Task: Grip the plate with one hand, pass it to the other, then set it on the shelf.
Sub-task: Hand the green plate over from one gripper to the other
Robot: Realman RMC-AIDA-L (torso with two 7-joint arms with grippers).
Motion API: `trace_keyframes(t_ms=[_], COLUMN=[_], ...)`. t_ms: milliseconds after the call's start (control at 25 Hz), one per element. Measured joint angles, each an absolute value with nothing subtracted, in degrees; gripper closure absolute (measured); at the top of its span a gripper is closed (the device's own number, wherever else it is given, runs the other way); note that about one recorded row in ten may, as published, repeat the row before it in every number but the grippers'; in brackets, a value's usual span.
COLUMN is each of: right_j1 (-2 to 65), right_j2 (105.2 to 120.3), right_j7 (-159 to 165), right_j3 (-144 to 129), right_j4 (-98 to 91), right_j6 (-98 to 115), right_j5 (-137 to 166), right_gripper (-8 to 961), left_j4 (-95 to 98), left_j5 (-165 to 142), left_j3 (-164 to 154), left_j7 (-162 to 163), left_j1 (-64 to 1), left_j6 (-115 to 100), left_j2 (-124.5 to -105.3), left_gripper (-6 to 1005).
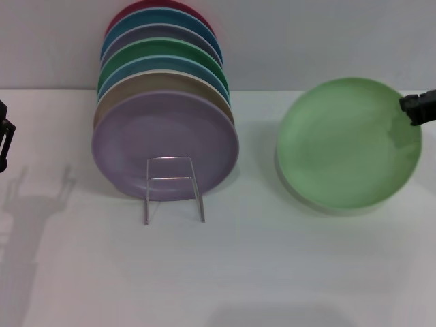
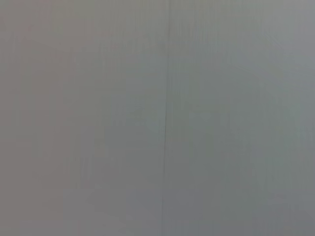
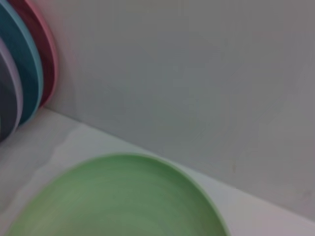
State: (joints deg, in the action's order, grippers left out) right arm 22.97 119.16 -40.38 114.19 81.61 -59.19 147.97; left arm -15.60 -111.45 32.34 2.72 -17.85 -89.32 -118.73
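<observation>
The light green plate (image 1: 347, 143) is at the right of the white table, its right side raised, with a shadow under its near left edge. It also fills the lower part of the right wrist view (image 3: 123, 196). My right gripper (image 1: 409, 109) comes in from the right edge and is shut on the plate's right rim. The silver wire shelf (image 1: 174, 187) stands left of centre, with several upright plates behind its front loop. My left gripper (image 1: 3, 136) is only partly in view at the far left edge, away from the plates.
A lavender plate (image 1: 165, 144) is the front one in the shelf, with tan, blue, dark green and red plates behind it. A grey wall (image 1: 306, 41) runs behind the table. The left wrist view shows only a grey wall (image 2: 157, 118).
</observation>
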Motion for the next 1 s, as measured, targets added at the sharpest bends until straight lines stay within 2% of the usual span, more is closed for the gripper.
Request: trace_keyframes(t_ms=[520,1000], right_j1=[16.4,13.4], right_j2=[119.28,119.4], right_j7=[-53.1,-68.7], right_j3=[106.7,101.5], right_j4=[80.2,74.7], right_j6=[-38.2,-24.5], right_j5=[136.9,122.8], right_gripper=[937,937], left_j4=[-15.6,-15.6], left_j5=[-111.6,-111.6], left_j3=[32.2,31.9], left_j7=[2.7,2.7], left_j1=[-17.6,-16.9], left_j6=[-89.9,-91.1], left_j2=[-118.82,-118.82], left_gripper=[197,197])
